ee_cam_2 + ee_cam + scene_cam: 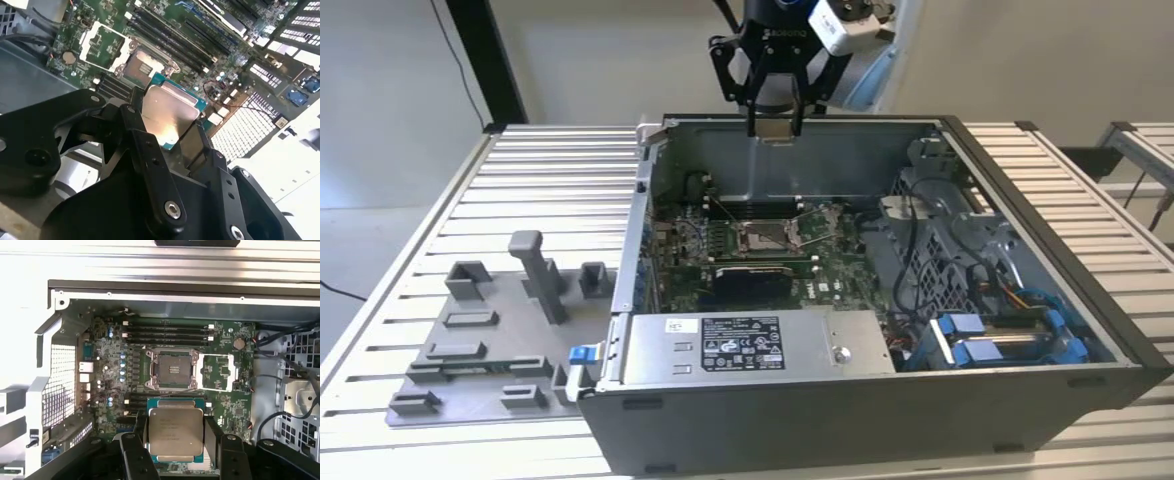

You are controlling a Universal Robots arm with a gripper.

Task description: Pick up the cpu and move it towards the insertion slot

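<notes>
We see an open computer case (881, 300) lying on a slatted metal table (547, 190), and we use the case as our landmark. Beside the case, on the exterior view's left, a grey plastic fixture (494, 330) with upright blocks sits on the table. Inside the case, at its near edge, is a silver power supply box (754, 345); deeper in lies the green circuit board (230, 405). The robot arm hangs above the case's far wall, and its gripper (774, 125) points down into the opening. In both wrist views the black fingers (216, 432) are clamped on two opposite edges of the chip (176, 434), so we judge the pick-up already done and the carrying step in hand. The chip is held flat, silvery face toward the camera, in the air above the board. The socket (172, 369) sits near the middle of the case floor, its metal frame around a tan centre, and looks unoccupied. In the first wrist view the chip appears just short of the socket, not yet over it. We judge the remaining approach needs the chip kept level and squared to the socket's frame, clear of the thin wire lever.
</notes>
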